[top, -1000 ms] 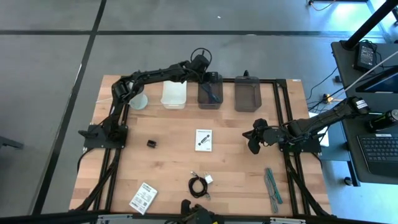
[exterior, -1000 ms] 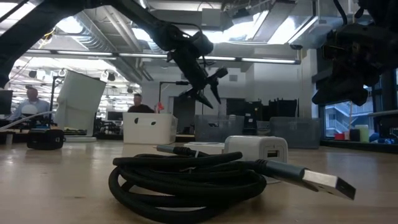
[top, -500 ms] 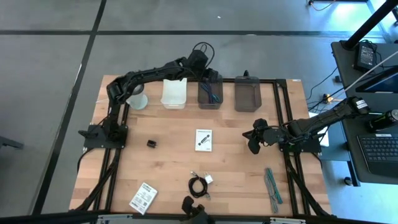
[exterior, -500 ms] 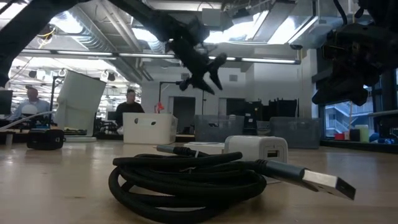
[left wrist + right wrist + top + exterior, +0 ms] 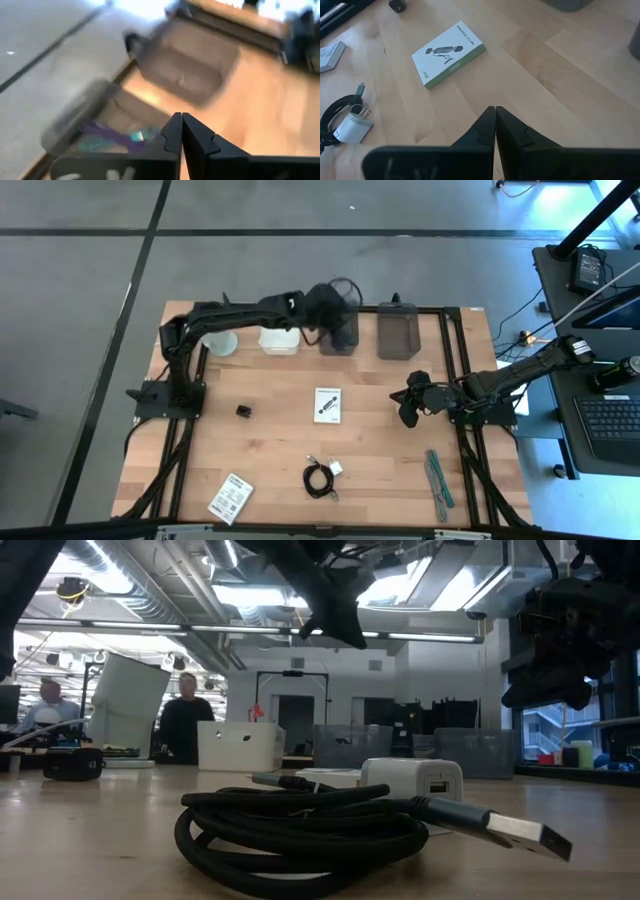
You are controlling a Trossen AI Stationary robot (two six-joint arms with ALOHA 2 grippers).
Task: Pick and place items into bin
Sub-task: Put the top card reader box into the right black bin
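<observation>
Pale, smooth wood table (image 5: 270, 440), matt braided black coiled cable (image 5: 300, 830) with glossy white plastic plug (image 5: 412, 780).

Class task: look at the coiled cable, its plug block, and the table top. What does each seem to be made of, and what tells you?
Coiled cable: probably a woven fabric jacket, matt black, with a fine braided texture showing in the low view.
Plug block: likely hard plastic, smooth white and slightly glossy.
Table top: looks like wood, pale, with visible plank seams and grain.
</observation>
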